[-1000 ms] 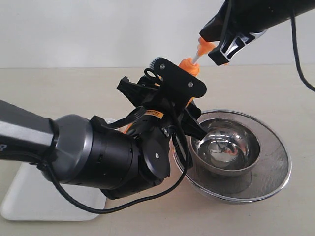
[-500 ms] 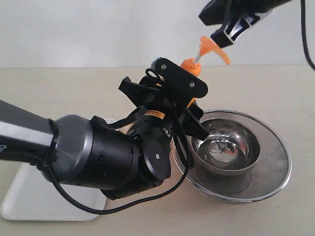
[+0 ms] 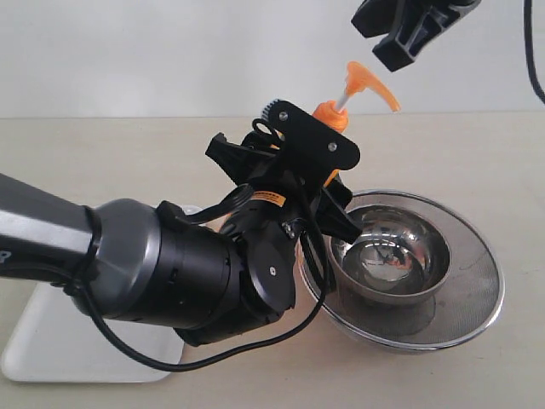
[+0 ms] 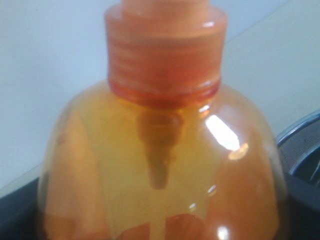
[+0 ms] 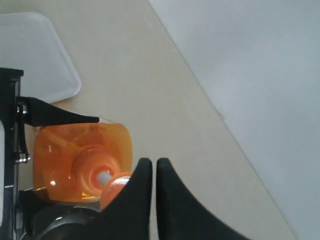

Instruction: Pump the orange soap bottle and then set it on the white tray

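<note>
- Left pincer [image 3: 325,194] is clamped on the soap bottle [image 3: 329,114]. In the right wrist view a black finger [image 5: 60,118] lies flat against the bottle's side.
- The bottle is held just beside the left rim of the mesh strainer [image 3: 479,274], and is not on the white tray [image 3: 51,345].
- The bottle leans, with its top tipped toward the right of the exterior view.
- Most of the bottle body is hidden behind the left arm [image 3: 170,273], so I can't tell whether its base touches the tabletop [image 3: 128,153].
- Pump head [image 3: 368,83] is up on its white stem, and the spout points out over the strainer side.
- Right pincer [image 3: 396,53] hangs above the pump head with clear air between them.
- The right pincer's fingers are together, with only a hairline slit showing in its own wrist view, and nothing is held.
- From the right wrist camera, the fingers partly cover the pump head below them.
- The left wrist view is filled by the bottle's orange shoulder and ribbed collar. The dip tube is visible through the plastic, and the strainer rim is at the frame edge.
- Steel bowl [image 3: 396,251] sits inside the strainer, on the tabletop at the right of the exterior view.
- The tray lies flat on the tabletop at the lower left of the exterior view, partly covered by the left arm and well apart from the bottle's top.
</note>
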